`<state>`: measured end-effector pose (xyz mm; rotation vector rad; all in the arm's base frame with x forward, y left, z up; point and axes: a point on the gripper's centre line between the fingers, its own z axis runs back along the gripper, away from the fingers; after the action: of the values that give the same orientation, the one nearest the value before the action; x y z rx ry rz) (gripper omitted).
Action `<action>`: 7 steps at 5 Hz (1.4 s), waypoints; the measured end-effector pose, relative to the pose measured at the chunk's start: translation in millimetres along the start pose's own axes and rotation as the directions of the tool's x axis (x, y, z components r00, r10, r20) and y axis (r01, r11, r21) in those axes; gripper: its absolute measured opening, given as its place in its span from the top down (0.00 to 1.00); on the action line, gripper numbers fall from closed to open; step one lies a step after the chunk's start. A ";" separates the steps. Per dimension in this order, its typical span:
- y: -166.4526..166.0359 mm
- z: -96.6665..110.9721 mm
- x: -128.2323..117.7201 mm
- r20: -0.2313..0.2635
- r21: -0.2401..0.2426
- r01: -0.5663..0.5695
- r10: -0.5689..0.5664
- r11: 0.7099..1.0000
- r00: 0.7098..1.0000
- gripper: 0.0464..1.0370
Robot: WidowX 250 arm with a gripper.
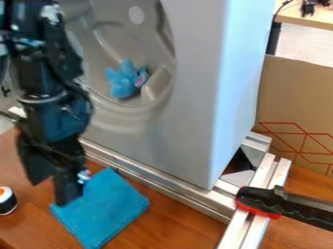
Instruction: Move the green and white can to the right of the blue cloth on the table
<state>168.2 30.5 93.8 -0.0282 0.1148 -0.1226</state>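
The black gripper (50, 190) hangs at the left, its two fingers apart and pointing down, with nothing seen between them. One finger overlaps the upper left part of a folded teal cloth (104, 209) on the wooden table; whether it touches the cloth I cannot tell. Up in the round recess of a grey appliance-like box (195, 121) sits a light blue plush toy (122, 80) with a pink spot. A small white, black and orange toy, like a sushi roll (7, 201), stands at the left edge, left of the gripper.
Metal rails (156, 182) run along the foot of the grey box, between it and the cloth. A black and red clamp (280, 203) grips a rail at the lower right. Behind it stands a cardboard sheet (296, 97) with red lines. The wooden table (175, 226) fills the front.
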 end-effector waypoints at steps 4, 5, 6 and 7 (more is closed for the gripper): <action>-25.0 -50.2 -52.1 -0.295 0.121 0.068 -0.030 0.990 0.955 0.04; -43.8 -58.1 -49.5 -0.309 0.096 0.147 -0.111 0.984 0.945 0.04; -70.0 -57.6 -25.4 -0.281 0.031 0.198 -0.182 0.980 0.942 0.04; -89.1 -53.7 -8.4 -0.225 0.026 0.204 -0.194 0.979 0.955 0.04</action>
<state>142.9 -58.0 44.5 0.0230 0.3322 -0.3305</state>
